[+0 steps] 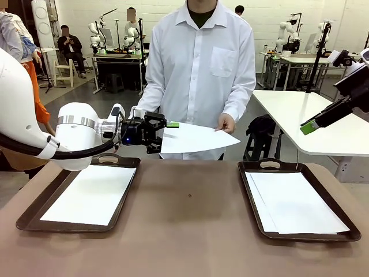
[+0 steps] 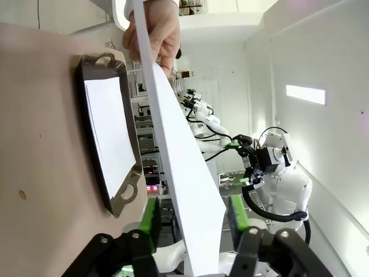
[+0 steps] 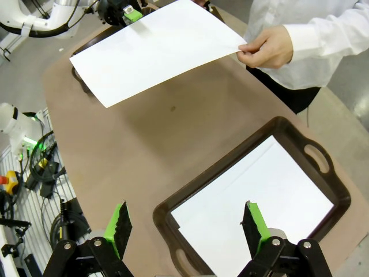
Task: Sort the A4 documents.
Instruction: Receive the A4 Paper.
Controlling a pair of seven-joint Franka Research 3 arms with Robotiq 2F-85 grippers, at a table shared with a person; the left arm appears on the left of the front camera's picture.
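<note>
A person's hand (image 1: 226, 123) holds one white A4 sheet (image 1: 196, 138) level above the table's far edge. My left gripper (image 1: 164, 137) has its jaws on either side of that sheet's left edge. In the left wrist view the sheet (image 2: 184, 173) runs edge-on between the green pads (image 2: 151, 216), with a gap on both sides. My right gripper (image 1: 309, 127) hangs open high at the right, and its wrist view places it (image 3: 187, 222) above the right tray (image 3: 288, 124). The left tray (image 1: 34, 213) holds a sheet (image 1: 89, 193). The right tray (image 1: 346, 234) holds overlapping sheets (image 1: 297, 202).
Bare brown table (image 1: 190, 231) lies between the two dark brown handled trays. The person stands at the far side, directly behind the held sheet. A white table (image 1: 323, 121) stands behind at the right, under my right arm.
</note>
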